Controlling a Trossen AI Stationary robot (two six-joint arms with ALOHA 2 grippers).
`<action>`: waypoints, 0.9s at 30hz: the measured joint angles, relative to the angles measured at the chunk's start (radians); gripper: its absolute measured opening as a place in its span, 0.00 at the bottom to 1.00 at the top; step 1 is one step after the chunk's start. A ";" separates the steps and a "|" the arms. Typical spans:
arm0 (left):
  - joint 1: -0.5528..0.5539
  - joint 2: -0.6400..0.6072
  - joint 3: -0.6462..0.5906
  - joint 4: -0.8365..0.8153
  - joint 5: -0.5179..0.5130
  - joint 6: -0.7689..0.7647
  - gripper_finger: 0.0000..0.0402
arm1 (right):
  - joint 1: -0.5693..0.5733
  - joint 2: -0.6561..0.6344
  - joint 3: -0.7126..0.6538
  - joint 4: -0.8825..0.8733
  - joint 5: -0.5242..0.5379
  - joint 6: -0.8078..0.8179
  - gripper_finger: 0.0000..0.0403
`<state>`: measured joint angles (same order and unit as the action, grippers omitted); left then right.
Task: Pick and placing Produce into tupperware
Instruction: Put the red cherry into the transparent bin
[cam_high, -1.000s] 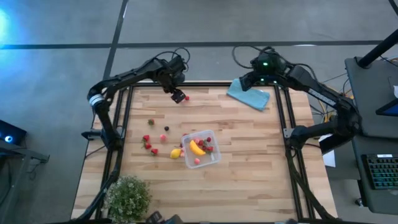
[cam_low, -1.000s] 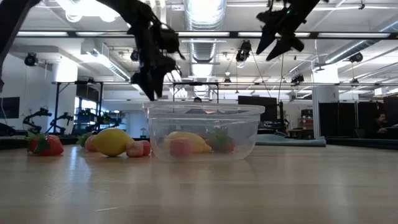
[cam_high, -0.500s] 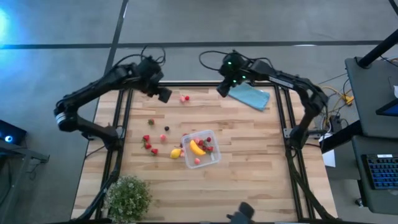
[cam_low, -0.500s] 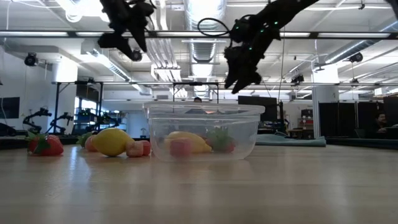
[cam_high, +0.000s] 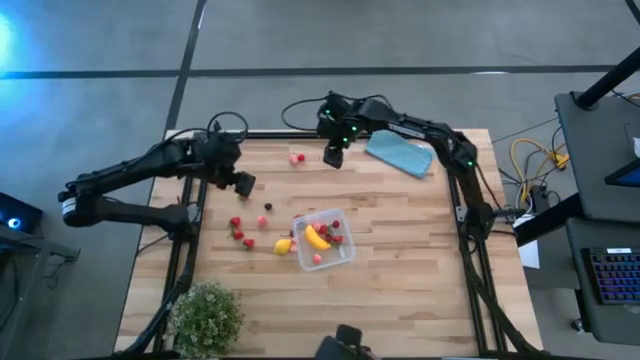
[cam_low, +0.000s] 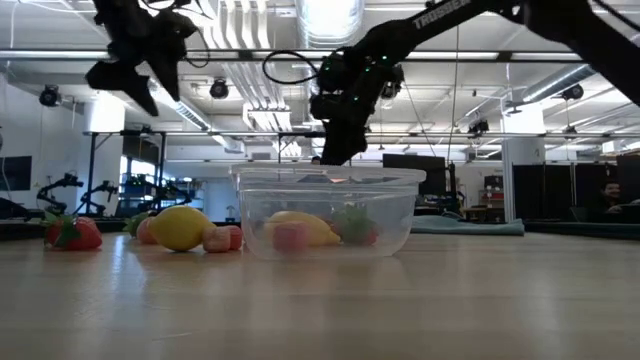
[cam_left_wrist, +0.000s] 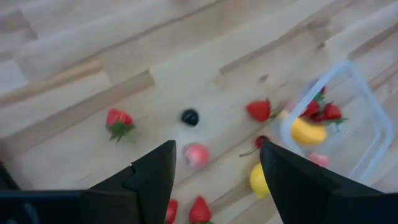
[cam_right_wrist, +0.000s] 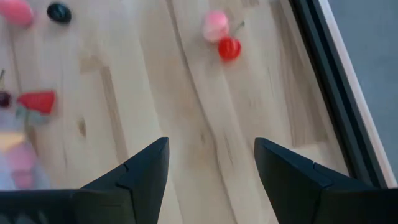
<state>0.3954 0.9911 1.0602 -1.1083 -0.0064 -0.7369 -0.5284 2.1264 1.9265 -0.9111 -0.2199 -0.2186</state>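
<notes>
The clear tupperware (cam_high: 323, 240) stands mid-table with a yellow banana (cam_high: 317, 238) and a few red and pink pieces inside. Loose produce lies to its left: strawberries (cam_high: 238, 232), a lemon (cam_high: 283, 246), a dark berry (cam_high: 267, 207) and a pink piece (cam_high: 262, 220). A pink piece with a red cherry (cam_high: 297, 158) lies near the far edge. My left gripper (cam_high: 243, 183) hangs open above the table's left part, over the loose produce (cam_left_wrist: 197, 155). My right gripper (cam_high: 333, 157) hangs open just right of the pink piece and cherry (cam_right_wrist: 229, 48).
A folded teal cloth (cam_high: 400, 153) lies at the far right, behind my right arm. A leafy green plant (cam_high: 207, 318) stands at the near left corner. Black frame rails (cam_high: 203, 190) run along the table's left, right and far edges.
My left gripper has drawn back from the far edge toward the table's left and near side, rolling as it went. My right gripper has swung from over the teal cloth toward the left and come down beside the pink piece and cherry. Both stay open.
</notes>
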 joint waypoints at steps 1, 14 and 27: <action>0.000 -0.016 -0.018 -0.001 0.000 -0.006 0.54 | 0.001 0.025 0.031 -0.001 -0.002 0.000 0.57; 0.002 -0.186 -0.203 0.044 -0.130 0.055 0.54 | 0.007 0.347 0.432 -0.165 -0.072 0.069 0.57; 0.002 -0.208 -0.209 0.055 -0.215 0.115 0.54 | 0.015 0.377 0.407 0.016 -0.005 0.265 0.57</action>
<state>0.3977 0.7832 0.8509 -1.0536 -0.2218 -0.6216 -0.5137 2.5034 2.3336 -0.8947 -0.2247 0.0462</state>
